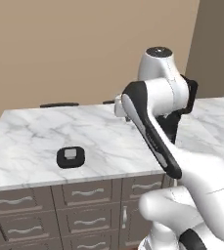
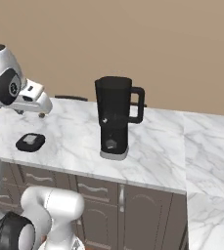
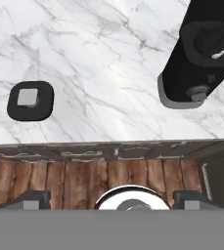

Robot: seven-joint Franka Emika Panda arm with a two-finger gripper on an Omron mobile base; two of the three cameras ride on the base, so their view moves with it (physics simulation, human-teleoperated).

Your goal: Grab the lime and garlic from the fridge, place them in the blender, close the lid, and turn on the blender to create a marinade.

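Observation:
The black blender (image 2: 114, 117) stands on the marble counter (image 2: 152, 146), its jug open at the top. In the hand view I look down into the blender (image 3: 201, 53); a small pale thing lies inside, too small to name. The black lid (image 2: 31, 142) with its grey cap lies flat on the counter, well left of the blender, and is also seen as lid (image 1: 71, 157) and lid (image 3: 31, 100). My gripper (image 3: 112, 197) hangs high above the counter's front edge, open, with nothing between its fingers. Lime, garlic and fridge are out of view.
Grey drawers and cabinet doors (image 1: 89, 195) run under the counter's front edge. A wooden floor (image 3: 84, 180) lies below. A second marble counter stretch (image 2: 211, 146) continues to the right. A beige wall (image 2: 133, 44) stands behind.

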